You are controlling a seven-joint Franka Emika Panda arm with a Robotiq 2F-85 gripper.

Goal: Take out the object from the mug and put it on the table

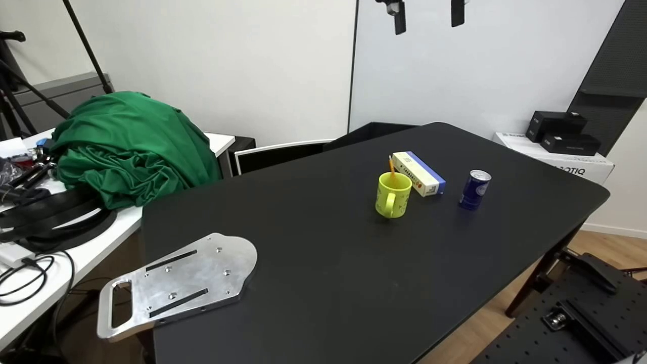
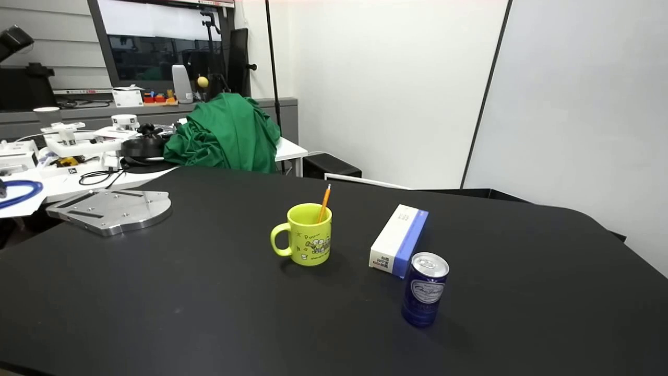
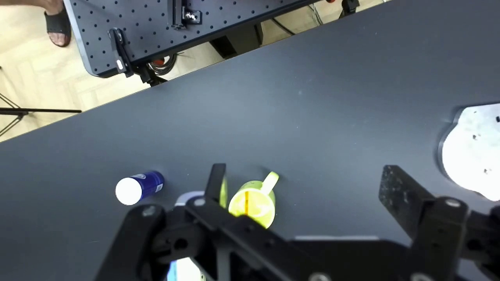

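Pencil (image 2: 324, 203) tilted in mug (image 2: 308, 245), gripper (image 1: 428, 24) spread well above

The pencil sits inside the yellow-green mug, lower part within, pale upper end protruding. Long axis: steep, off vertical, upper end pointing up and leaning away from the mug's handle (image 2: 275, 236); in an exterior view, handle to the left, lean to the right. The mug stands upright on the black table (image 2: 209, 313).

End effector: fingers (image 1: 400, 23) parted wide. In an exterior view they hang at the top edge, well above the pencil and apart from it. In the wrist view, pencil and mug appear between the fingers, close beside the left one.

Surroundings: a white-and-blue box (image 2: 394, 232) lies right of the mug; a dark blue can (image 2: 424, 295) stands upright near the box. A metal plate (image 1: 202, 273) lies flat across the table's near left edge. Green cloth (image 2: 224, 136) is heaped on the white desk (image 2: 289, 149), far left.
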